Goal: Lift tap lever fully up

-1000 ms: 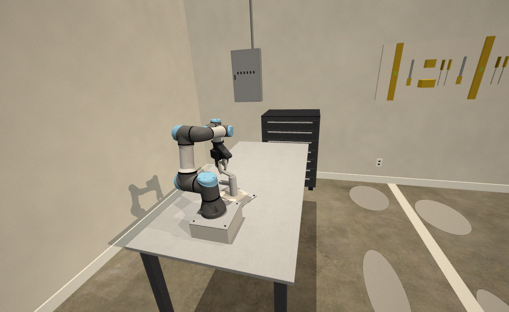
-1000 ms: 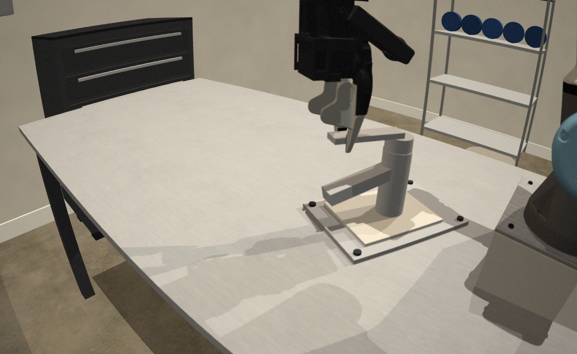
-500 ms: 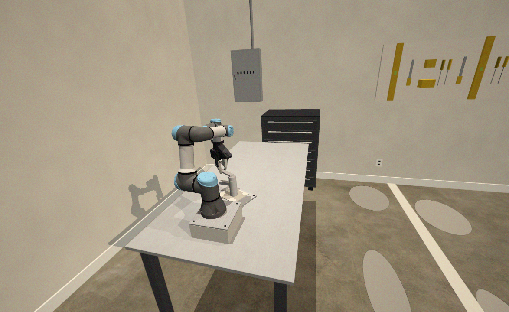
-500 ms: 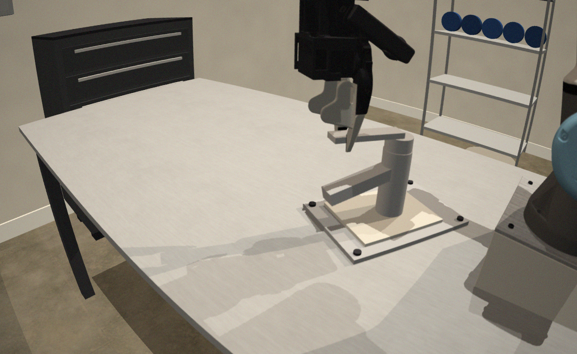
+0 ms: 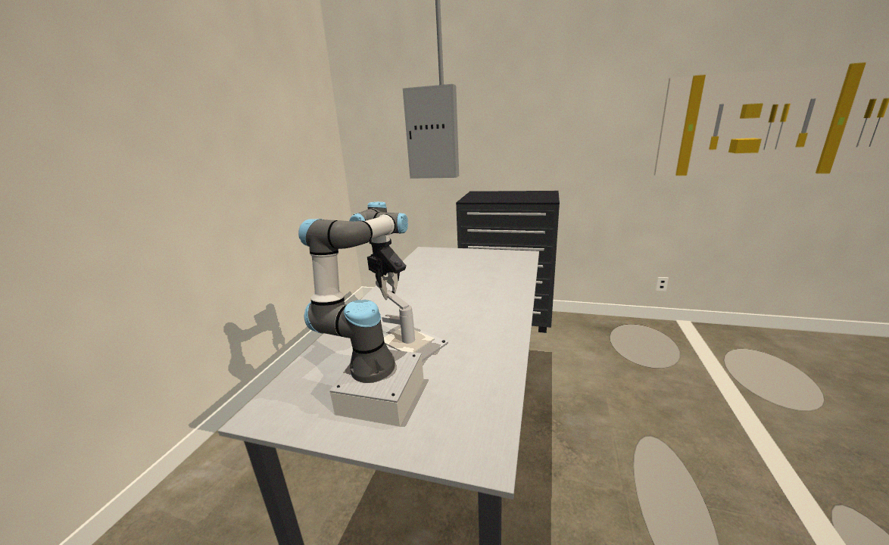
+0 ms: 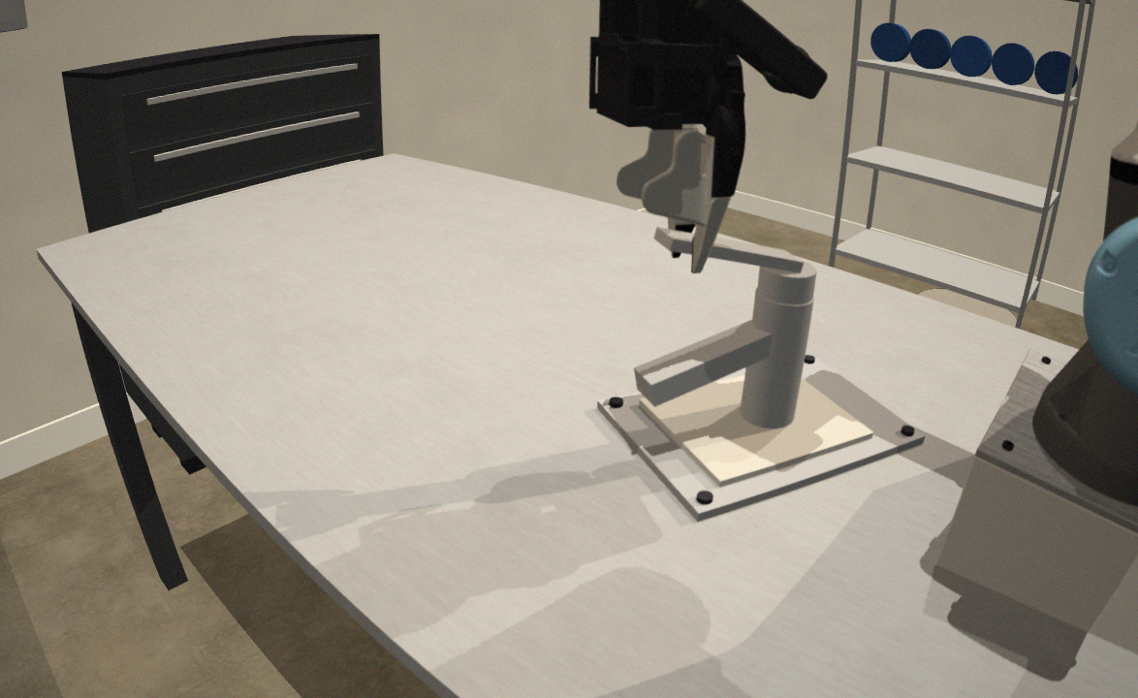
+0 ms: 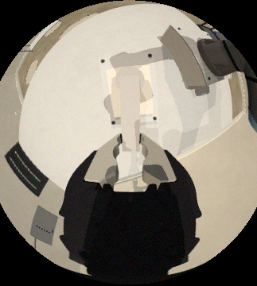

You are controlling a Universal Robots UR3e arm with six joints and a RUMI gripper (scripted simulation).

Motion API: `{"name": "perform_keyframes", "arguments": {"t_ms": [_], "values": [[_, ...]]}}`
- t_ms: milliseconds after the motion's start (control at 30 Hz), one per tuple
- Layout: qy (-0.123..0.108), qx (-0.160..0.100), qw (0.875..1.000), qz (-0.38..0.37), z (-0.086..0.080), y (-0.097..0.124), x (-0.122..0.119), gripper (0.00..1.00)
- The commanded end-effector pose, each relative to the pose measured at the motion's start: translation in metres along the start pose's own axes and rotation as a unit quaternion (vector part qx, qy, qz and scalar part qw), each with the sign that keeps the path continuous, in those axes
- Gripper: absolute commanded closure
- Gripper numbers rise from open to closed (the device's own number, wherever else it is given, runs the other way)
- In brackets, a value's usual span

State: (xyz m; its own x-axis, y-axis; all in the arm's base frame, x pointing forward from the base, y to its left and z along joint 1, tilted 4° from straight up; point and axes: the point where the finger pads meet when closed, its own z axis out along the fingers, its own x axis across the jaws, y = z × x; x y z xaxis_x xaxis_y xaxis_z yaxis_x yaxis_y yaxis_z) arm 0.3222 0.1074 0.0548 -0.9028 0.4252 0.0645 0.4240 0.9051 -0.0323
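A grey tap (image 6: 776,347) (image 5: 405,324) stands on a square base plate (image 6: 816,473) near the arm's pedestal. Its spout (image 6: 694,368) points out low toward the table's middle. Its flat lever (image 6: 750,257) (image 7: 129,115) sticks out from the top of the tap body, tilted slightly upward at its free end. My gripper (image 6: 687,245) (image 7: 130,133) (image 5: 389,290) comes down from above and is shut on the lever's free end. In the wrist view the lever runs between the two fingers.
The arm's pedestal (image 6: 1015,521) (image 5: 376,396) stands right next to the tap. A black drawer cabinet (image 6: 217,112) (image 5: 509,237) stands behind the table's far end. A metal shelf rack (image 6: 955,174) with blue discs stands behind the tap.
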Motion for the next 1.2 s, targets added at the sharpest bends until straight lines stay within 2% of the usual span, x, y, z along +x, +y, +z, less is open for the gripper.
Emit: {"name": "perform_keyframes", "arguments": {"t_ms": [0, 1167], "values": [[-0.001, 0.0, 1.0, 0.0, -0.0114, -0.0045, -0.0007, 1.0], [-0.001, 0.0, 1.0, 0.0, -0.0149, -0.0065, -0.0007, 1.0]]}}
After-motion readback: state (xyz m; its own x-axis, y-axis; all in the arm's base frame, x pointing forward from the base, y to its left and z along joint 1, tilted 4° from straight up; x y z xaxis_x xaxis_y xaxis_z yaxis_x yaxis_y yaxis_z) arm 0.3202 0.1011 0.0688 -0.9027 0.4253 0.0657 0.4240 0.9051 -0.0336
